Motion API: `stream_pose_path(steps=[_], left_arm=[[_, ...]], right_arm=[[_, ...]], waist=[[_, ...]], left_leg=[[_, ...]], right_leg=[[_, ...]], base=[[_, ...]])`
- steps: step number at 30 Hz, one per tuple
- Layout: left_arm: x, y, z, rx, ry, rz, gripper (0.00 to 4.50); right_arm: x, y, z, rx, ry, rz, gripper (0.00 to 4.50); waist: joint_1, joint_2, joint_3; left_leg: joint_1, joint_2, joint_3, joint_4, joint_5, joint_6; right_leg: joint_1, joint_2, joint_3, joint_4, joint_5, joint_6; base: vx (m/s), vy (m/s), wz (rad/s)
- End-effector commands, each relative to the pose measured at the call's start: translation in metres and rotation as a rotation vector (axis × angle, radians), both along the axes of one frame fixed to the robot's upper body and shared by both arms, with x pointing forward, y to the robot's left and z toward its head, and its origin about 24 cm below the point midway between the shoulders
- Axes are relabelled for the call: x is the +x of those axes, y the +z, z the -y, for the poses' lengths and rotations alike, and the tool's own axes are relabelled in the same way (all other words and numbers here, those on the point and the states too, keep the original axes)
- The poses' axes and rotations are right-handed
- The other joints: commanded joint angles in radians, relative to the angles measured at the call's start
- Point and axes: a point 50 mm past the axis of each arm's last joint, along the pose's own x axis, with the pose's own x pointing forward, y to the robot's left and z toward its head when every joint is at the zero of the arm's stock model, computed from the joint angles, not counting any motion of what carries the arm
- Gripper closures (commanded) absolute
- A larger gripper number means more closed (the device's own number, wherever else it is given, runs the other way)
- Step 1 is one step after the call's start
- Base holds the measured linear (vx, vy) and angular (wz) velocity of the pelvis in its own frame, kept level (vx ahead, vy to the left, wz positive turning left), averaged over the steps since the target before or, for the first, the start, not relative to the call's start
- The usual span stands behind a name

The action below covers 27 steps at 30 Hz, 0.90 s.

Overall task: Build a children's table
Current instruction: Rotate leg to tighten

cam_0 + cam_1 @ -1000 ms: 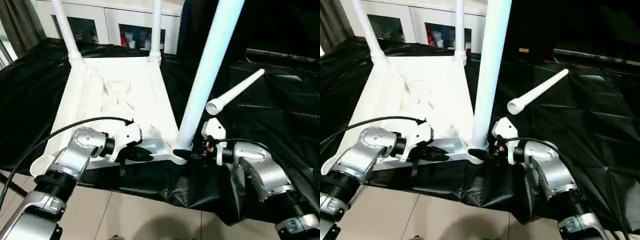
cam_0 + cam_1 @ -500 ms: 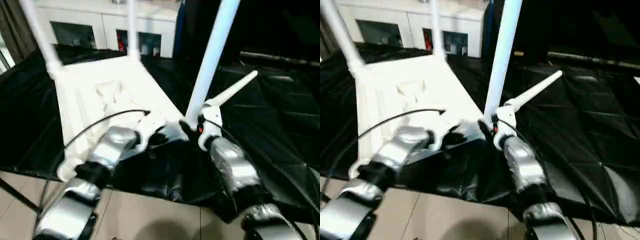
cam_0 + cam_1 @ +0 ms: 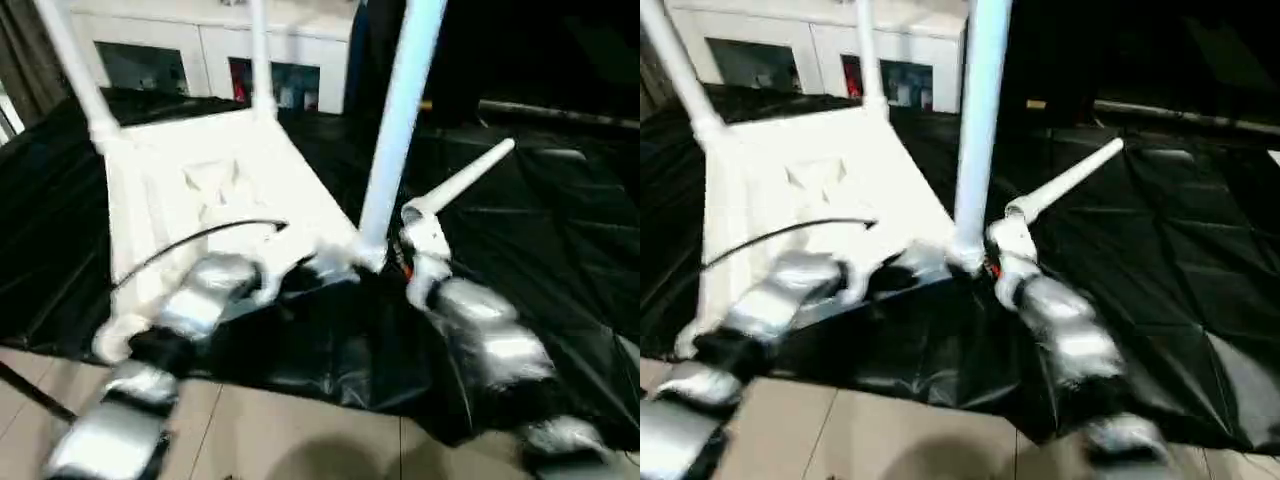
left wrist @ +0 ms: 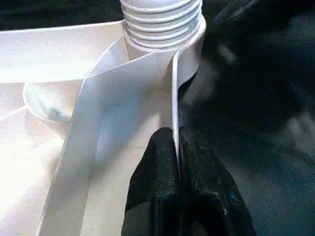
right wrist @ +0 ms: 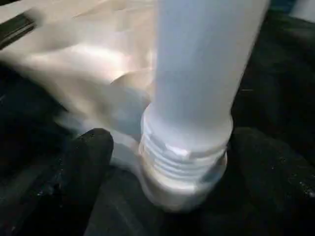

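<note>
The white table top lies upside down on black sheeting, ribbed underside facing up. Two legs stand in its far corner sockets, one on the left and one on the right. A third leg stands in the near right socket, its threaded end partly showing above the socket. The fourth leg lies loose on the sheeting to the right. My left gripper is shut on the thin rim wall near that socket. My right gripper is open, its fingers straddling the third leg's threaded base.
A white cabinet with glass doors stands behind the table top. Black sheeting covers the work surface and hangs over its front edge, with tiled floor below. A black cable runs across the table top to my left arm.
The head view has shifted and both arms are blurred. The near right leg leaned half a second ago and now stands more upright. My left gripper still holds the rim.
</note>
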Motion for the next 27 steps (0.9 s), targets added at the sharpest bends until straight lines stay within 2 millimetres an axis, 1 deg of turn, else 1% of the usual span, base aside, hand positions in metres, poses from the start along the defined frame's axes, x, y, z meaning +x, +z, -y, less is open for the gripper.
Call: stream_pose_path(steps=[1,2,3,4,5,6,8,9,10,11,12,15,16,18,20,22,23,27], left_arm=[[-0.006,0.013,0.006,-0.094,-0.11,0.025,4.5],[-0.01,0.013,0.004,-0.092,-0.141,-0.002,4.5],[-0.014,0.013,0.002,-0.085,-0.184,-0.024,4.5],[-0.017,0.014,0.002,-0.087,-0.203,-0.036,4.5],[-0.019,0.015,0.002,-0.091,-0.214,-0.041,4.5],[-0.02,0.017,0.004,-0.108,-0.23,-0.039,4.5],[-0.021,0.018,0.005,-0.111,-0.236,-0.039,4.5],[-0.021,0.017,0.005,-0.109,-0.24,-0.04,4.5],[-0.022,0.017,0.004,-0.108,-0.241,-0.039,4.5],[-0.022,0.017,0.004,-0.108,-0.241,-0.039,4.5],[-0.022,0.017,0.004,-0.107,-0.239,-0.037,4.5],[-0.022,0.017,0.004,-0.107,-0.237,-0.039,4.5],[-0.023,0.017,0.004,-0.107,-0.238,-0.041,4.5],[-0.023,0.017,0.004,-0.106,-0.238,-0.043,4.5],[-0.023,0.017,0.004,-0.105,-0.239,-0.045,4.5],[-0.024,0.016,0.003,-0.103,-0.238,-0.047,4.5],[-0.024,0.016,0.003,-0.103,-0.238,-0.047,4.5],[-0.023,0.016,0.003,-0.1,-0.237,-0.049,4.5]], right_arm=[[-0.002,0.007,-0.001,-0.006,0.077,0.019,0.29],[-0.003,0.008,0.001,-0.011,0.091,0.028,0.29],[-0.003,0.011,0.003,-0.011,0.098,0.044,0.29],[-0.003,0.012,0.004,0.0,0.1,0.044,0.29],[-0.003,0.013,0.005,0.008,0.103,0.041,0.29],[-0.005,0.012,0.005,0.0,0.129,0.03,0.29],[-0.006,0.011,0.005,-0.008,0.142,0.024,0.29],[-0.009,0.009,0.005,-0.021,0.164,0.016,0.29],[-0.01,0.008,0.004,-0.024,0.174,0.011,0.29],[-0.01,0.008,0.004,-0.025,0.18,0.008,0.29],[-0.011,0.007,0.004,-0.026,0.194,0.004,0.44],[-0.011,0.006,0.003,-0.021,0.204,0.002,0.75],[-0.011,0.005,0.003,-0.023,0.206,0.002,0.75],[-0.012,0.005,0.003,-0.027,0.21,0.0,0.99],[-0.012,0.004,0.003,-0.029,0.214,-0.005,1.05],[-0.012,0.003,0.004,-0.031,0.215,-0.007,1.23],[-0.012,0.003,0.004,-0.031,0.215,-0.007,1.23],[-0.012,0.003,0.004,-0.027,0.214,-0.008,1.59]], waist=[[0.004,-0.009,-0.066],[0.005,-0.008,-0.066],[0.006,-0.005,-0.065],[0.005,-0.005,-0.065],[0.007,-0.004,-0.065],[0.009,-0.004,-0.067],[0.013,-0.005,-0.067],[0.014,-0.005,-0.067],[0.014,-0.007,-0.067],[0.014,-0.007,-0.067],[0.016,-0.008,-0.067],[0.017,-0.008,-0.066],[0.017,-0.008,-0.066],[0.016,-0.006,-0.067],[0.016,-0.008,-0.067],[0.016,-0.007,-0.067],[0.016,-0.008,-0.068],[0.016,-0.007,-0.068]], left_leg=[[-0.017,0.024,-0.003,-0.068,-0.116,0.079],[-0.016,0.024,-0.003,-0.068,-0.113,0.078],[-0.012,0.029,-0.002,-0.07,-0.112,0.074],[-0.012,0.027,0.0,-0.068,-0.113,0.076],[-0.012,0.029,-0.001,-0.069,-0.112,0.074],[-0.009,0.031,-0.001,-0.069,-0.096,0.073],[-0.007,0.031,0.002,-0.068,-0.082,0.077],[-0.007,0.03,0.002,-0.067,-0.079,0.078],[-0.011,0.028,0.002,-0.067,-0.076,0.08],[-0.011,0.028,0.002,-0.067,-0.076,0.08],[-0.014,0.027,0.002,-0.066,-0.082,0.079],[-0.015,0.027,0.001,-0.067,-0.09,0.072],[-0.015,0.027,0.001,-0.067,-0.088,0.07],[-0.015,0.027,0.001,-0.067,-0.085,0.069],[-0.016,0.026,0.0,-0.067,-0.078,0.071],[-0.016,0.026,0.001,-0.066,-0.078,0.073],[-0.016,0.026,0.001,-0.066,-0.075,0.073],[-0.016,0.026,0.001,-0.065,-0.071,0.074]], right_leg=[[0.064,-0.079,0.066,-0.086,-0.348,-0.09],[0.063,-0.08,0.066,-0.085,-0.344,-0.097],[0.058,-0.08,0.069,-0.082,-0.322,-0.118],[0.058,-0.077,0.068,-0.081,-0.312,-0.124],[0.059,-0.078,0.069,-0.078,-0.3,-0.13],[0.059,-0.077,0.07,-0.073,-0.26,-0.148],[0.058,-0.076,0.072,-0.068,-0.212,-0.168],[0.058,-0.076,0.072,-0.066,-0.201,-0.172],[0.063,-0.077,0.072,-0.065,-0.193,-0.174],[0.063,-0.077,0.072,-0.065,-0.193,-0.174],[0.065,-0.078,0.071,-0.068,-0.219,-0.161],[0.064,-0.079,0.071,-0.074,-0.259,-0.142],[0.064,-0.078,0.07,-0.074,-0.263,-0.138],[0.064,-0.078,0.07,-0.073,-0.26,-0.136],[0.065,-0.077,0.07,-0.071,-0.248,-0.138],[0.064,-0.077,0.07,-0.072,-0.246,-0.138],[0.065,-0.076,0.07,-0.07,-0.243,-0.139],[0.065,-0.076,0.07,-0.07,-0.235,-0.143]], base=[[0.0,0.0,0.0],[0.0,0.0,0.0],[0.0,0.0,0.0],[0.0,0.0,0.0],[0.0,0.0,0.0],[0.0,0.0,0.0],[0.0,0.0,0.0],[0.0,0.0,0.0],[0.0,0.0,0.0],[0.0,0.0,0.0],[0.0,0.0,0.0],[0.0,0.0,0.0],[0.0,0.0,0.0],[0.0,0.0,0.0],[0.0,0.0,0.0],[0.0,0.0,0.0],[0.0,0.0,0.0],[0.0,0.0,0.0]])
